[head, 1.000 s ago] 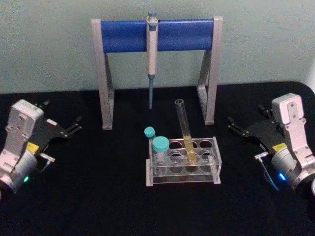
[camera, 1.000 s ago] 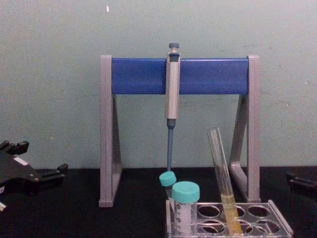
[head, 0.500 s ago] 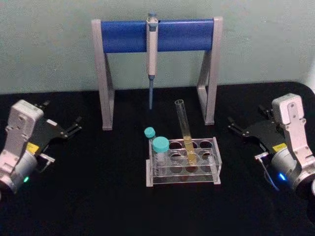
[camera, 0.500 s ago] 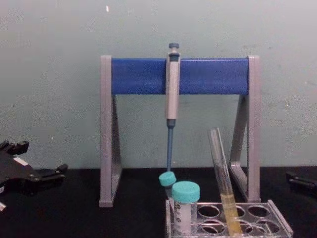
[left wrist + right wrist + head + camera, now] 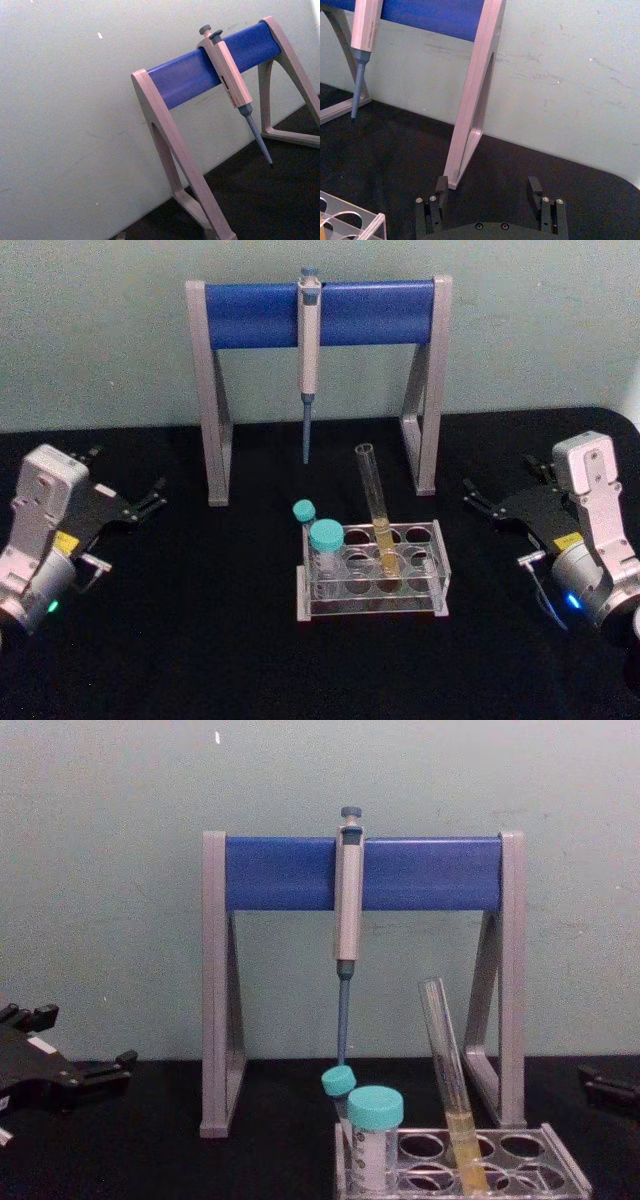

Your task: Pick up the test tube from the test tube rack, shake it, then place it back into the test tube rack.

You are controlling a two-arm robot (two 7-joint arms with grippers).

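The test tube (image 5: 372, 490) stands in the test tube rack (image 5: 425, 590) at the table's middle, leaning slightly toward the left, with yellow liquid in its lower part. In the chest view the test tube (image 5: 445, 1050) rises from a front hole of the rack (image 5: 560, 1160). My left gripper (image 5: 128, 468) rests open at the far left of the table, well away from the rack. At the far right my right gripper (image 5: 497, 473) is open too, and in its wrist view the right gripper (image 5: 488, 186) has nothing between its fingers.
Two teal-capped tubes (image 5: 325, 538) sit at the rack's left end. Behind the rack stands a tall grey-legged stand with a blue crossbar (image 5: 255, 312), and a grey-blue pipette (image 5: 308, 350) hangs from it. The black table has free room on both sides of the rack.
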